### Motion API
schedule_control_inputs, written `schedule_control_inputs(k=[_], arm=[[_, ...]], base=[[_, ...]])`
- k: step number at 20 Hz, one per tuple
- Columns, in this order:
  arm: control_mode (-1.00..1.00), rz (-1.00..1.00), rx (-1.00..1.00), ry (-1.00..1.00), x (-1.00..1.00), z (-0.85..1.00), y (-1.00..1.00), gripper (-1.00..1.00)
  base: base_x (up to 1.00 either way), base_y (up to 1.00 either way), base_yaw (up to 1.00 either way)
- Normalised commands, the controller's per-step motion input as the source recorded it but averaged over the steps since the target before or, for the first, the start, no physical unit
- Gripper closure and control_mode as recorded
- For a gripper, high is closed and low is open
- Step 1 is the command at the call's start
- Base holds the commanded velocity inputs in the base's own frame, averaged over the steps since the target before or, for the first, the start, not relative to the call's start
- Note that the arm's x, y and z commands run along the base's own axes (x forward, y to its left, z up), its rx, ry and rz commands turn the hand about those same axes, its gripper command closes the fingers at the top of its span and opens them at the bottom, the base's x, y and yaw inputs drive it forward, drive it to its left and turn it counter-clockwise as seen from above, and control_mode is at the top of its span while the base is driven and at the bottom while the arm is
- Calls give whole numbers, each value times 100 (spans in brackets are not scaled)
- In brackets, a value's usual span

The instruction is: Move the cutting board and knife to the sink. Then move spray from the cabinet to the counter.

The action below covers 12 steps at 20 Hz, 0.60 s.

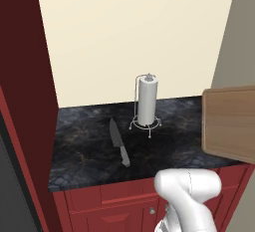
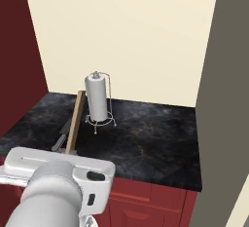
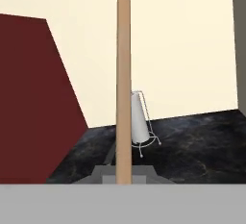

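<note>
Held edge-on above the counter, the cutting board is clamped upright in the hand.

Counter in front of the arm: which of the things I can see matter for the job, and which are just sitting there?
Job:
- cutting board, held on edge in the shut gripper
- knife, flat on the counter

Just there:
- paper-towel roll on its wire stand

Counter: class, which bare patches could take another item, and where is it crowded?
The counter is bare from the paper-towel stand across to the grey wall, and along the front edge there. It is crowded at the left, where the knife lies close beside the stand and the held cutting board hangs edge-on above.
</note>
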Motion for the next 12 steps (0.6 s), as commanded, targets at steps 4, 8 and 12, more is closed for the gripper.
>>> schedule_control_inputs(k=[4, 8, 12], arm=[[-100, 4, -2, 0, 2, 0, 27, 100], [-100, -5, -1, 0, 13, 0, 14, 100], [-100, -8, 0, 0, 25, 0, 11, 100]], base=[[0, 0, 0], [0, 0, 0], [0, 0, 0]])
